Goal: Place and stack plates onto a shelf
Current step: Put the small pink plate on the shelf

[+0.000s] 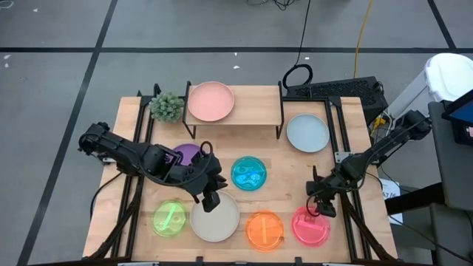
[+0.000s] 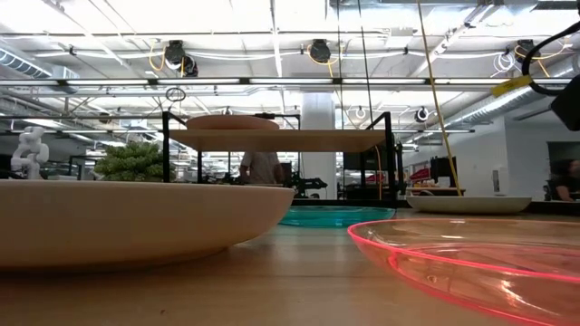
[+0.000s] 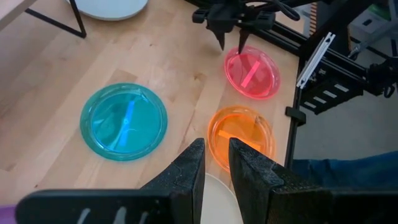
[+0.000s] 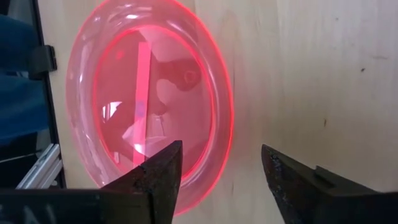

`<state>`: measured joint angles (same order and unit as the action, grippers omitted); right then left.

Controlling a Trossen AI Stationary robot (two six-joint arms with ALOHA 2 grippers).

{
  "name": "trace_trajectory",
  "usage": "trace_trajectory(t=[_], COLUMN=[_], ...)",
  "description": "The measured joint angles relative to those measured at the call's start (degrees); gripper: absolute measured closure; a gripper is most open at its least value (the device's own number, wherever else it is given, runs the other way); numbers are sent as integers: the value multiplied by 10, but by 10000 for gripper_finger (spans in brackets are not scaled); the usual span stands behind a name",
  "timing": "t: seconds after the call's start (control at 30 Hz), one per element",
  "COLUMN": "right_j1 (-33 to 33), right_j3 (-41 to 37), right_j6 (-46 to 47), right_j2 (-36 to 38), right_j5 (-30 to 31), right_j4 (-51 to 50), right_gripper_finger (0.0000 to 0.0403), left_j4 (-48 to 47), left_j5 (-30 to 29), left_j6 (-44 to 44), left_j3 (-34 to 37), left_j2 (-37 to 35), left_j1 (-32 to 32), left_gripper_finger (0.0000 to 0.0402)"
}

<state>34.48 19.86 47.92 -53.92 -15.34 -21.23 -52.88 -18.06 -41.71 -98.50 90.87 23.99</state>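
The left arm reaches in from the bench's left edge, its gripper (image 1: 209, 198) hanging over the far rim of the cream-white plate (image 1: 215, 219) at the front of the bench (image 1: 273, 151); in the left wrist view its jaws stand only a narrow slit apart with nothing between them, the plate's rim showing just beneath them. The right arm angles in from the right side, its gripper (image 1: 318, 209) pointed down over the far edge of the hot pink plate (image 4: 149, 99); in the right wrist view its jaws are spread wide, one over the plate's inside and one over bare wood, straddling the rim without pinching it. The pale pink plate (image 1: 211, 101) already sits on the left half of the shelf (image 1: 255, 107). The grey-blue plate (image 1: 307, 133) lies just right of the shelf, the blue plate (image 1: 249, 174) mid-bench, the purple plate (image 1: 189, 154) partly under the left arm, and the green plate (image 1: 171, 219) and orange plate (image 1: 264, 230) along the front.
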Motion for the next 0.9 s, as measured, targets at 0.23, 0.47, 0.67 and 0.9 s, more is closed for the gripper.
trace_trajectory(t=[0.23,0.47,0.67,0.9], right_j1=[27,36,36,36], right_j3=[0,0,0,0], right_j6=[26,33,39,67], right_j2=[0,-6,-35,-62], right_j5=[1,5,3,2], right_j4=[3,1,13,32], right_gripper_finger=[257,289,322,376], left_j4=[0,0,0,0], left_j5=[0,0,0,0], left_j6=[0,2,2,3], left_j3=[0,0,0,0], left_j2=[0,0,0,0], left_j1=[0,0,0,0], left_gripper_finger=[325,325,325,325])
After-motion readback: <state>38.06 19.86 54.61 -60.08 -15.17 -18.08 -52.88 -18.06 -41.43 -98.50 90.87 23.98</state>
